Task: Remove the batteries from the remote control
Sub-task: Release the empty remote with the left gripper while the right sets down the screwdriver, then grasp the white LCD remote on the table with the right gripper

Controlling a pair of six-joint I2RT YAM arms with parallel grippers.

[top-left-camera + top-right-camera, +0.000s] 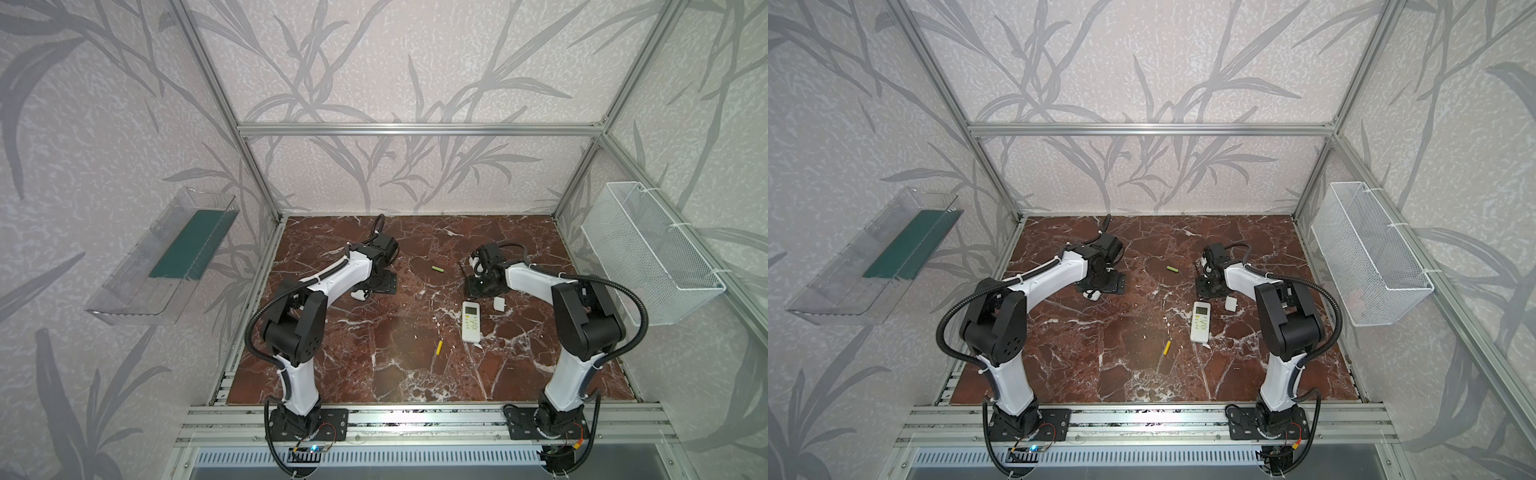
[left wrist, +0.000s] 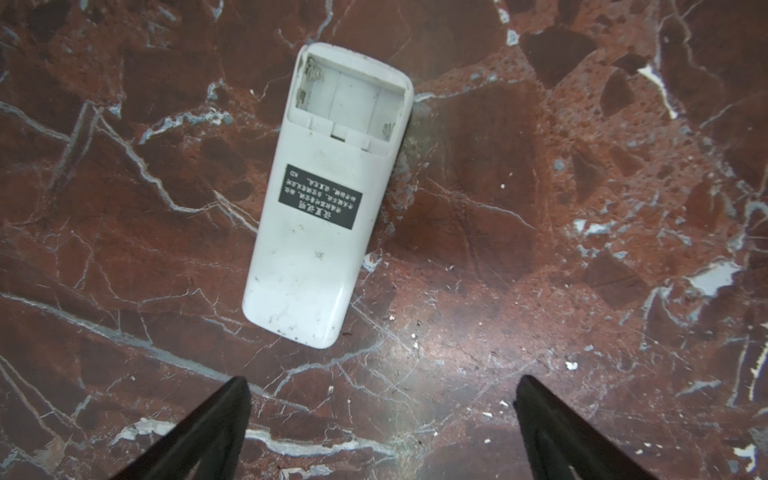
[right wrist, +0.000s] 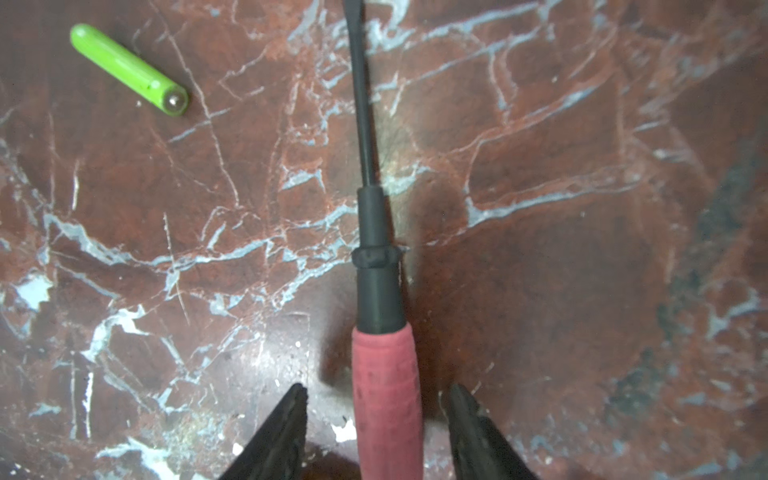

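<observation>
In both top views: out on the table (image 1: pixel 374 365), green battery (image 1: pixel 437 269) mid-table, yellow battery (image 1: pixel 439 347) just beside the face-up remote (image 1: pixel 472 322); small white piece (image 1: pixel 500 303), likely a bay cover, near that remote's far end.

Left wrist: left gripper (image 2: pixel 383 379) spread wide and empty over a back-up remote (image 2: pixel 324 199), bay open and bare.

Right wrist: right gripper (image 3: pixel 377 386) parted, jaws clear of the screwdriver (image 3: pixel 380 291) handle on both sides, green battery well aside.

Likely far along; cannot tell whether the face-up remote holds cells.
</observation>
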